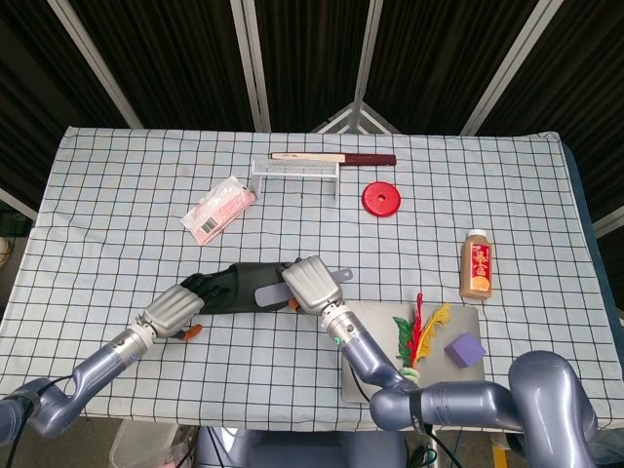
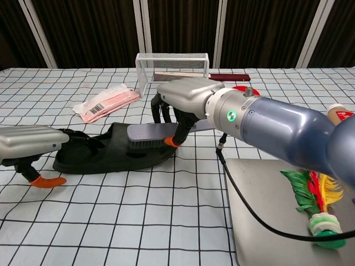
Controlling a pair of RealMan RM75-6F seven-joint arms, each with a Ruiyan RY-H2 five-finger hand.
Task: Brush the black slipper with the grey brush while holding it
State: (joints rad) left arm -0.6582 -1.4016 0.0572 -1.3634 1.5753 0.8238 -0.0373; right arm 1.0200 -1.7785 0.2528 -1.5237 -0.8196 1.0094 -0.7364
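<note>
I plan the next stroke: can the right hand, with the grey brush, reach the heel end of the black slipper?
Probably yes: the right hand holds the grey brush on the black slipper, but the left hand grips the heel end.

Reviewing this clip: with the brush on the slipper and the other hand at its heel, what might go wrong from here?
1. The left hand holds only the heel end of the black slipper; a hard stroke might push it loose or swing it.
2. The right hand holds the grey brush over the strap; the bristles may snag on its edge.
3. The cable hanging from the right wrist trails toward the grey tray and may catch the feathered shuttlecock.
</note>
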